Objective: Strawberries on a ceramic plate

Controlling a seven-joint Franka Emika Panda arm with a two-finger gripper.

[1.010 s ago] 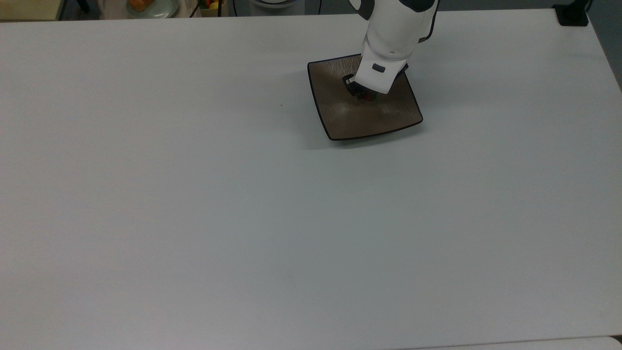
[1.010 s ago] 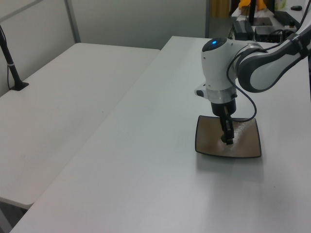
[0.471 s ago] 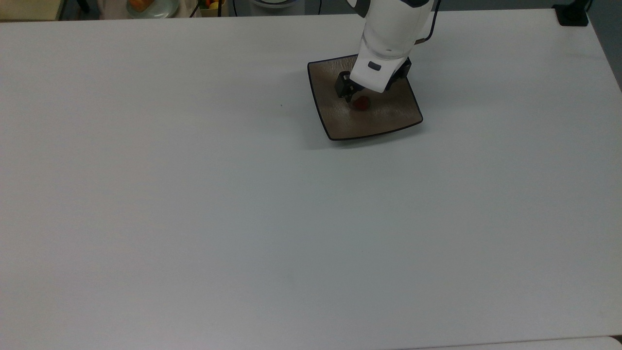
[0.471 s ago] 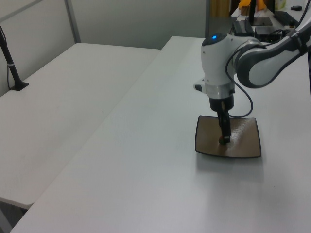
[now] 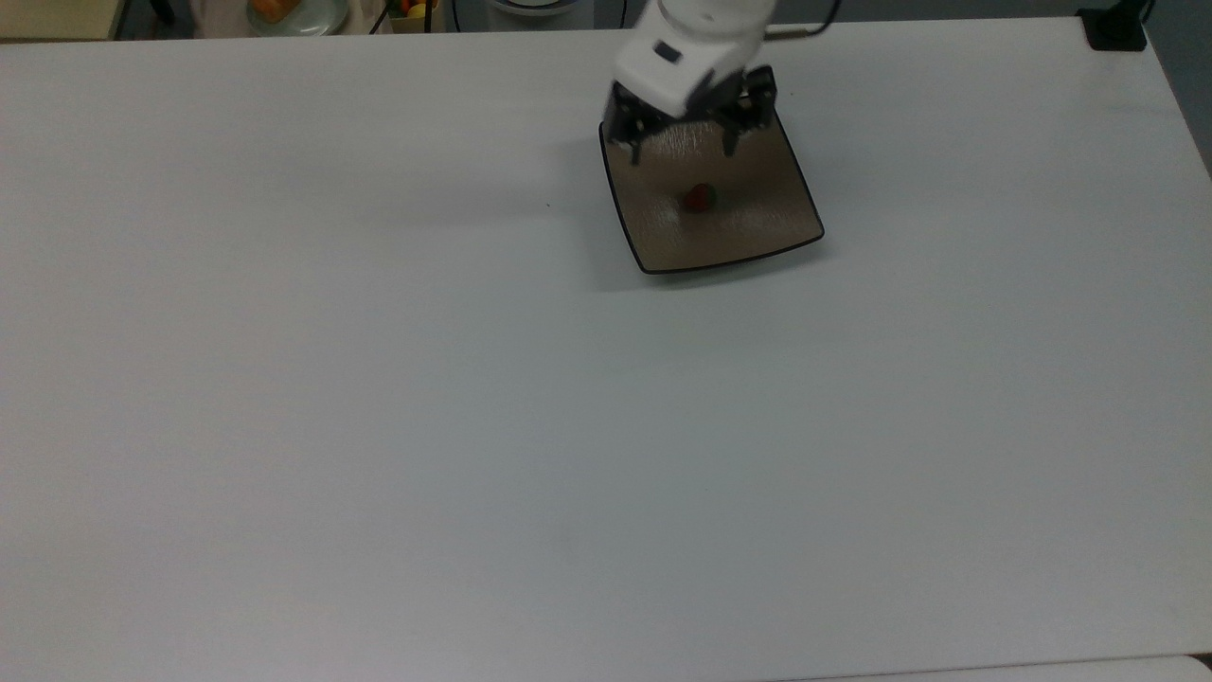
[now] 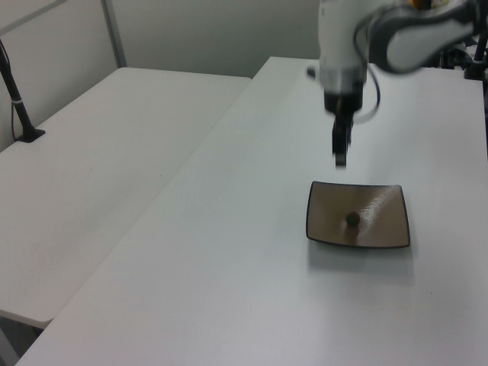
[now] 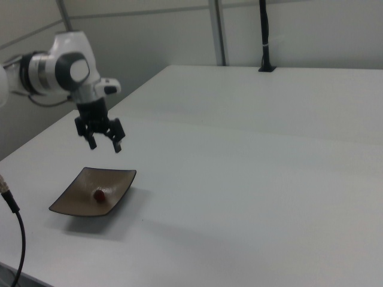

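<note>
Strawberry is lying mid-plate, well apart from the hand. Hand is hovering above, fingers spread, grasping nothing.

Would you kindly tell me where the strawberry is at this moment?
The strawberry lies near the middle of the ceramic plate, toward the top view's upper right of the table. The open tool hangs above the plate's far edge, apart from it.
</note>
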